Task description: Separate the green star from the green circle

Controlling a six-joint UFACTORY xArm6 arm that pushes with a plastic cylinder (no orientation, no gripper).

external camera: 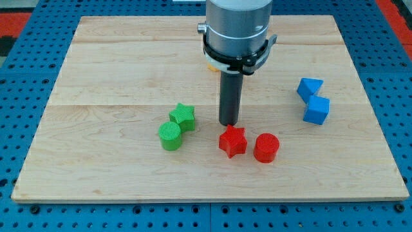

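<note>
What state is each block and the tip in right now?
green star: flat on board, touching green circle.
green circle: flat, against star's lower-left side.
red star: flat, just below my tip.
red cylinder: upright, beside red star.
two blue blocks: touching, at the view's right.
my tip: down at board, right of green star, no contact.

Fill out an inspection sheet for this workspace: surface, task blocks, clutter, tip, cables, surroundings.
Surface: wooden board, light-coloured, lying flat.
Job's things: green star and green circle touching, star nearer the view's top-right.
Clutter: red star and red circle close together; two blue blocks touching at the view's right; a yellow item mostly hidden behind the arm.
Grippers: none; my tip stands just above the red star, to the right of the green star.
Cables: nothing seen.
Surroundings: blue perforated base; red area at the view's top corners.
</note>
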